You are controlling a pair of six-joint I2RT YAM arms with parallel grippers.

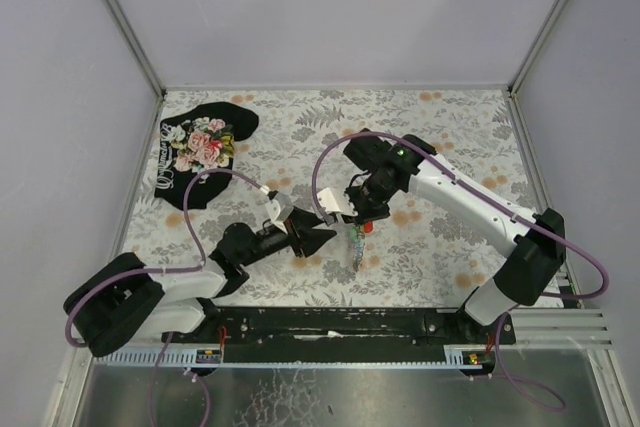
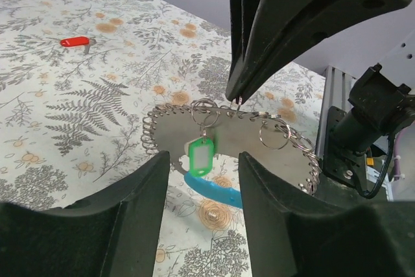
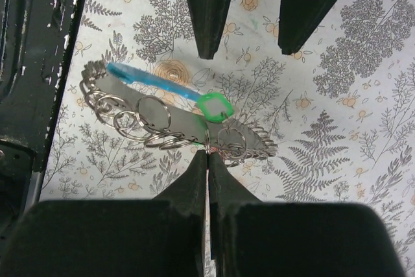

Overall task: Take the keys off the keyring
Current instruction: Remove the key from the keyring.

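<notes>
The left gripper (image 2: 205,159), jaws apart, faces the green key (image 2: 200,156) hanging straight ahead between them from the keyring (image 2: 237,135), whose long axis lies crosswise, pinched at its top edge by the closed right gripper (image 2: 235,100).

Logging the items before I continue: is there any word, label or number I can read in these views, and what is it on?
Black floral cloth: white script along its left edge, too small to read.
Green key tag: white insert, no writing visible.
Nothing else shows legible text.
</notes>
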